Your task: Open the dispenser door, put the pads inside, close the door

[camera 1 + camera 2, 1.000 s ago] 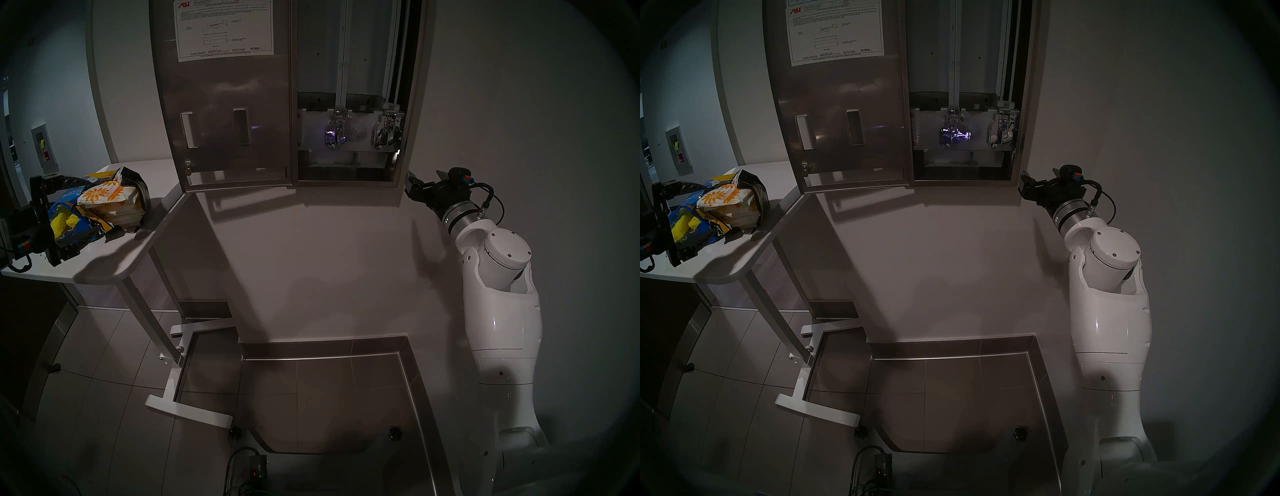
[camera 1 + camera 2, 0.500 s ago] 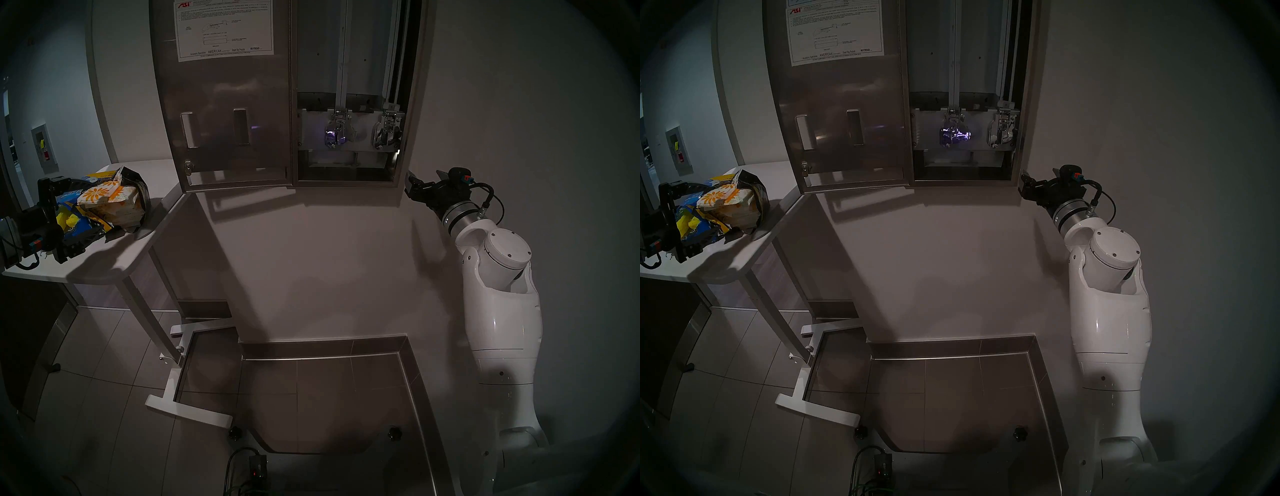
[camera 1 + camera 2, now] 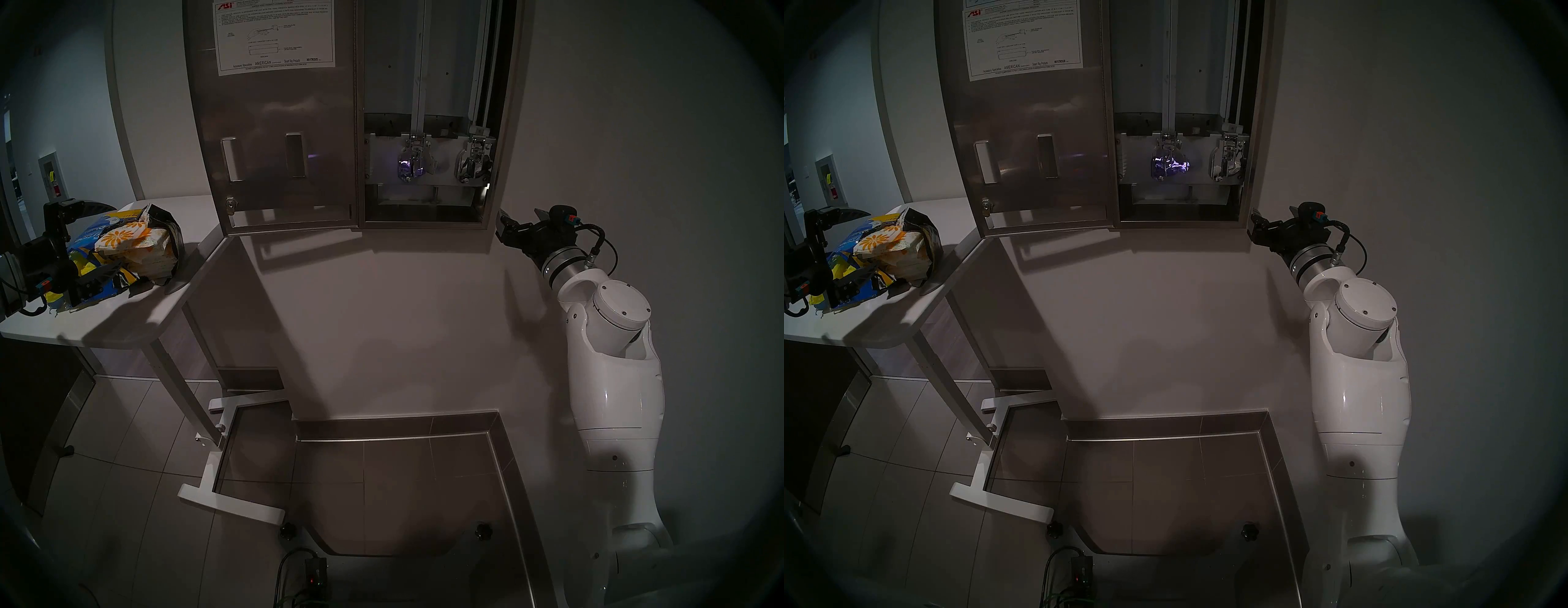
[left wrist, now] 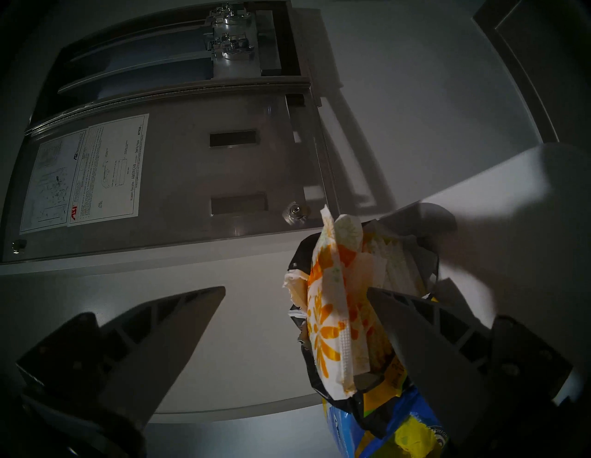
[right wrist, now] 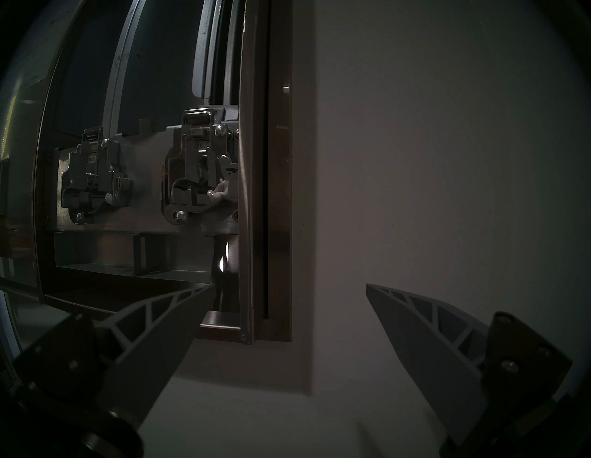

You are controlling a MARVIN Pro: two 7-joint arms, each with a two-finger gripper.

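The left gripper (image 4: 295, 292) is spread wide and empty, with the pads (image 4: 332, 323) just ahead by its right finger, stacked in the torn bag (image 4: 383, 425); soft, light and crinkly, they seem best pinched across the flat faces.

The right arm (image 3: 611, 382) has glossy white rounded shells dotted with small dark screws, a round flat cap at one joint and a brushed silver collar before the black wrist. A black cable loops from the collar to a red-and-blue plug. Both grippers carry grey, ribbed, tapering fingers (image 5: 425, 332) bolted to black mounts.
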